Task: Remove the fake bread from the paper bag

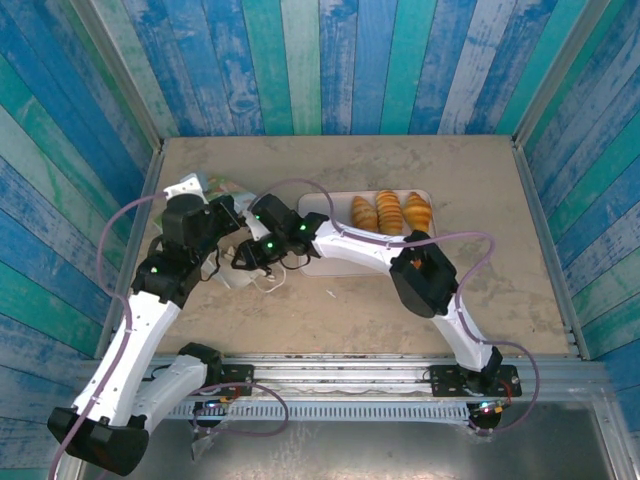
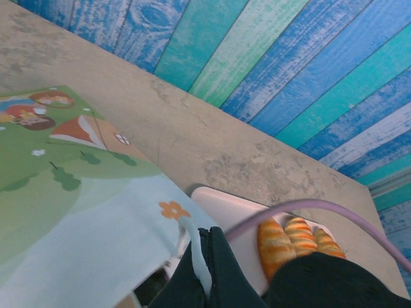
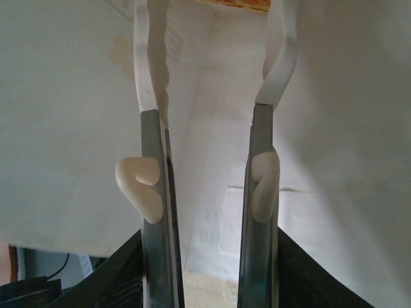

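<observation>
one piece of fake bread shows as an orange-brown edge just past the fingertips of the right hand, deep inside the paper bag. that hand's fingers stand apart with nothing between them, and the bag's plain white walls close in on both sides of it.

three more ridged, golden pastries lie side by side on the pale pink tray, beyond the right arm and off to the left hand's right.

the left hand is together at the bag's rim. a white cord handle runs down against it, but i cannot tell if the cord is pinched. ahead and to its left spreads the bag's printed side: green hills, a small house and an orange flower.

a purple cable arcs across in front of the tray. the two arms cross over the bag and hide most of it from above. the beige desk carries everything, with blue and teal plank walls behind.
</observation>
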Robot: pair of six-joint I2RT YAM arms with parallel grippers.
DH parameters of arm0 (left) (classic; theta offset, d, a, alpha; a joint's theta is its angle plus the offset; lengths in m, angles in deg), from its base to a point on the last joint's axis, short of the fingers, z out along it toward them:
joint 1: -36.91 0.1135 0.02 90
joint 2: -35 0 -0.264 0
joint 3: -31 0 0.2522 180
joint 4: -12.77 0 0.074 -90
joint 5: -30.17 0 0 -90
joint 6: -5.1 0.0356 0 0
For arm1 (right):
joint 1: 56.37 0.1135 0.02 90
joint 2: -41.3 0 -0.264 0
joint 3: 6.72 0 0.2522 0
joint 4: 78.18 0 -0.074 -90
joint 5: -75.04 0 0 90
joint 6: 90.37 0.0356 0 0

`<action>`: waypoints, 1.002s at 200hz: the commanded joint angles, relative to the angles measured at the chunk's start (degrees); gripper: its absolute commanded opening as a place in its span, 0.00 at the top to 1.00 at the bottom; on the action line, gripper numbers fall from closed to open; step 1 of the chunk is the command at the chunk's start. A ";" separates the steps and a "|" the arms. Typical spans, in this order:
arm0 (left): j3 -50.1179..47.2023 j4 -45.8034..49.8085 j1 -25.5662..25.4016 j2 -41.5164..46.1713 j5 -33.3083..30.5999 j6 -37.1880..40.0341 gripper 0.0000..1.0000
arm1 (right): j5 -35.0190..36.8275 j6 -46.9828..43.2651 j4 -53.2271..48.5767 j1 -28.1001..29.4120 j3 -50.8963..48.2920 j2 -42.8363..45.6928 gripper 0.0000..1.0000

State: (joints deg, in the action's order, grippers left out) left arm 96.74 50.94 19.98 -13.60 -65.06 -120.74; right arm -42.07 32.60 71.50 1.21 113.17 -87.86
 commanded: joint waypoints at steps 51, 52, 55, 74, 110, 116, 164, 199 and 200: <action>1.89 -2.15 0.10 -1.07 5.21 0.95 1.00 | -1.36 -1.91 -2.11 0.23 10.85 -7.06 0.52; 1.94 -2.16 0.12 -1.06 5.27 0.95 1.00 | -1.36 -1.84 -2.14 0.19 10.98 -7.19 0.52; 1.91 -2.31 0.11 -1.10 5.43 0.99 1.00 | -1.36 -1.75 -2.20 0.24 11.28 -7.40 0.51; 1.61 -2.91 0.13 -1.15 6.34 0.71 1.00 | -1.51 -0.35 -2.69 0.29 13.23 -9.01 0.51; 0.91 -3.11 0.07 -0.71 6.88 0.42 1.00 | -1.19 0.71 -2.73 0.29 16.76 -11.48 0.51; 0.77 -3.22 0.14 -0.63 7.07 0.38 1.00 | -1.35 0.51 -3.21 0.34 17.88 -12.15 0.50; 0.97 -3.46 0.03 -1.03 7.87 0.49 1.00 | -1.51 -1.02 -6.68 0.51 22.66 -15.43 0.49; 0.69 -3.56 0.04 -0.98 7.88 0.24 1.00 | -0.31 -1.85 -7.34 0.62 24.15 -16.10 0.52; 0.67 -3.48 0.05 -0.97 7.83 0.28 1.00 | -0.31 -1.90 -7.39 0.57 24.18 -16.06 0.53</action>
State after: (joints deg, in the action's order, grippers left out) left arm 97.03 50.15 20.42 -14.52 -60.10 -120.67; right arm -43.39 31.59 64.36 1.43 134.54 -102.24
